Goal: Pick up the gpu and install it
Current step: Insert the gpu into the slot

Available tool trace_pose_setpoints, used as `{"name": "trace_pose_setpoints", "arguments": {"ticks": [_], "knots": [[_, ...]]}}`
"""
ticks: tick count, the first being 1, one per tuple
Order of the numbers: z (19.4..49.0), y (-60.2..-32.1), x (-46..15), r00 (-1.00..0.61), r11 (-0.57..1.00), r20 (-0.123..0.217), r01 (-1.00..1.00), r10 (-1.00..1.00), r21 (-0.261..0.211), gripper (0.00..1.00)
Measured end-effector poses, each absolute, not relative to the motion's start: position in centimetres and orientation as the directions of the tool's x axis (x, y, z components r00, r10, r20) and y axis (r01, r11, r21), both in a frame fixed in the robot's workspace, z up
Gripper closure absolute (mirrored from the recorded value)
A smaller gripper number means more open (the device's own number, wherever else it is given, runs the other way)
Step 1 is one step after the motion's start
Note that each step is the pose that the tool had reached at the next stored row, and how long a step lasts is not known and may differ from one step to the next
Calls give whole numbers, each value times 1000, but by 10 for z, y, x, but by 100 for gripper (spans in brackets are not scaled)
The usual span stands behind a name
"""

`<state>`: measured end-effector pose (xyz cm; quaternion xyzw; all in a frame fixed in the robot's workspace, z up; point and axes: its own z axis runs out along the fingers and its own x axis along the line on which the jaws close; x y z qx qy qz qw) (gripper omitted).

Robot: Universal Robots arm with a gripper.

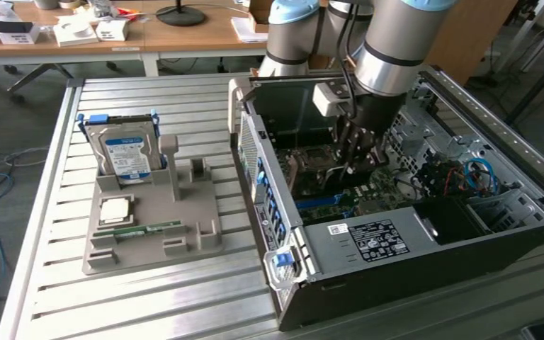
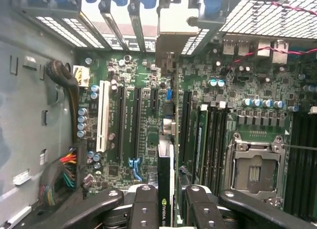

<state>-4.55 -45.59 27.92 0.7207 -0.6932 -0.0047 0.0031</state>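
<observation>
Pincer [image 2: 171, 205] grips one gpu [image 2: 166, 172] edge-on above one motherboard [image 2: 146, 135].

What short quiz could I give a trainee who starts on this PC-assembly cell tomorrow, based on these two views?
1. True or false: the claw is shut on the gpu, held edge-on.
2. Which part stands in the grey holder? A) hard drive B) gpu C) fan
3. Is the claw inside or outside the computer case?
Key: 1 true; 2 A; 3 inside.
</observation>
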Motion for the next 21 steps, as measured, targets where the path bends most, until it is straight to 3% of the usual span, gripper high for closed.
{"name": "trace_pose_setpoints", "arguments": {"ticks": [21], "knots": [[274, -453, -55, 39, -39, -3, -999, -999, 11, 74]]}}
